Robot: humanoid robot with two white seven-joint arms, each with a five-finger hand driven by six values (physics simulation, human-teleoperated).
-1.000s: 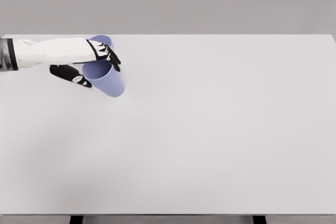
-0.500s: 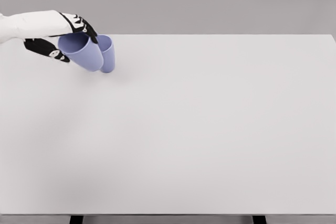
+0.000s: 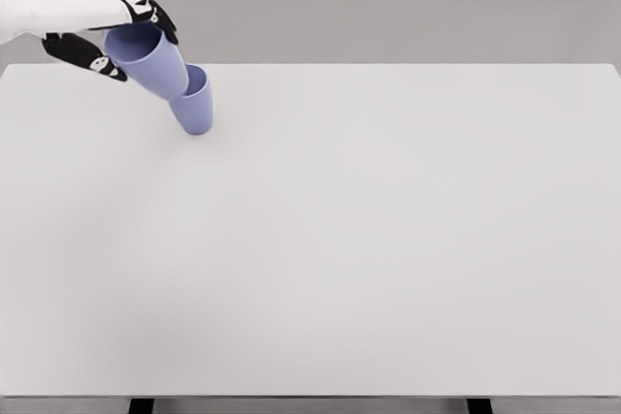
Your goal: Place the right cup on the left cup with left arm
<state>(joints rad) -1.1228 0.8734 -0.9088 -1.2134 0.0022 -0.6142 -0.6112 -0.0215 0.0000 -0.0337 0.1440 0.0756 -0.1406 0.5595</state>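
Holding one of two blue cups, your left hand [image 3: 116, 31] hovers above the table [image 3: 388, 239].
You see its fingers wrapped around the tilted cup [image 3: 147, 57]; the second cup [image 3: 197, 109] stands beneath.

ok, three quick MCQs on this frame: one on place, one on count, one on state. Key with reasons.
1. Where on the table does the standing cup sit?
A. far left
B. centre
C. near right

2. How many cups are in view?
A. one
B. two
C. three

3. How is the held cup oriented?
A. upright
B. upside down
C. tilted, base toward the standing cup's mouth

Key:
1 A, it stands near the table's far-left edge.
2 B, one stands on the table and one is in the left hand.
3 C, its open rim faces up-left while its base meets the other cup's rim.
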